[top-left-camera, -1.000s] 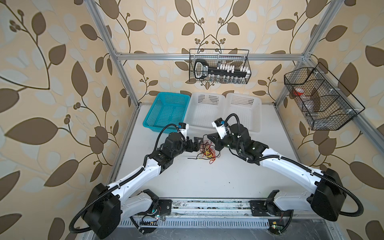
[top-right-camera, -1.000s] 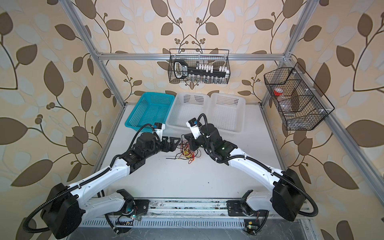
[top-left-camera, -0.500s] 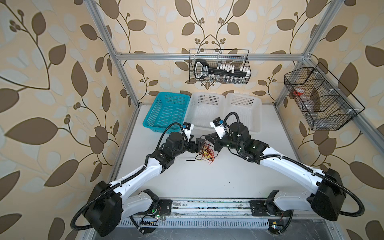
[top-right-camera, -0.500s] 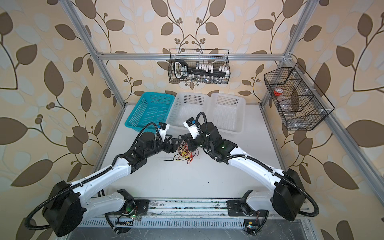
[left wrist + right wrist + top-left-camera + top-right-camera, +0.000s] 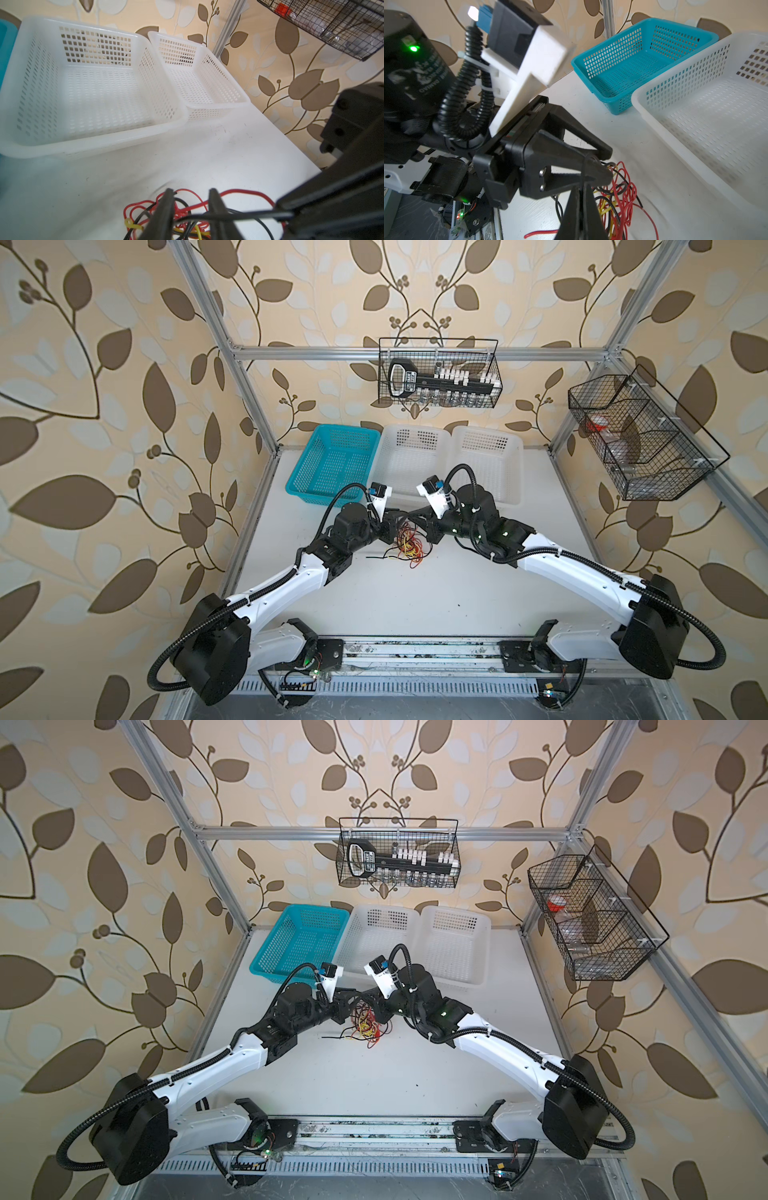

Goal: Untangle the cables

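Red, yellow, black cables (image 5: pixel 409 545) lay tangled on white table (image 5: pixel 415 605) | left gripper (image 5: pixel 191 191) jaws stood narrowly apart astride tangle | right gripper (image 5: pixel 580 191) clamped on black cable (image 5: pixel 259 214)

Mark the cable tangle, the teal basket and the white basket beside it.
cable tangle (image 5: pixel 409 546): in a top view, its red and yellow loops.
teal basket (image 5: pixel 332 466): in a top view, bare floor.
white basket (image 5: pixel 411 466): in a top view, bare floor.

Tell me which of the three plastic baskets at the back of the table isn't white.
The teal basket, leftmost in both top views. The middle basket and the rightmost basket beside it are both white.
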Action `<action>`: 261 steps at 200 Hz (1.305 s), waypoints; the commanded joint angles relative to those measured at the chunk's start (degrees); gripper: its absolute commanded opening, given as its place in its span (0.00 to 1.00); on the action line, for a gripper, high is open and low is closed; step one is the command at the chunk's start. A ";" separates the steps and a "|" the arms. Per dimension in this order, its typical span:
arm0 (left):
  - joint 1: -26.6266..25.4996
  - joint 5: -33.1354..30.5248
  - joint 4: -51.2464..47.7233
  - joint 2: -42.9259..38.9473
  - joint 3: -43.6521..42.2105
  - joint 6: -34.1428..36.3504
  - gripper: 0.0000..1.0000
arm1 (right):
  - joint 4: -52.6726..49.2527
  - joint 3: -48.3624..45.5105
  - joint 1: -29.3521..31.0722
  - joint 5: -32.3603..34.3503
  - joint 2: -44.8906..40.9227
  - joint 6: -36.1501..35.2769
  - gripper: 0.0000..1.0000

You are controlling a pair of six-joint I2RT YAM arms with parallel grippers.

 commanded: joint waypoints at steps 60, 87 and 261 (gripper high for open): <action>-0.19 0.39 2.32 0.72 3.05 0.19 0.00 | 0.29 0.54 0.41 3.07 0.97 0.11 0.04; -0.16 -0.02 2.23 0.52 3.11 0.02 0.00 | -0.34 -0.07 0.42 5.35 0.63 0.22 0.17; -0.20 -0.07 -0.15 1.42 4.34 -2.11 0.00 | -4.42 -2.90 -3.27 8.76 4.18 9.24 0.59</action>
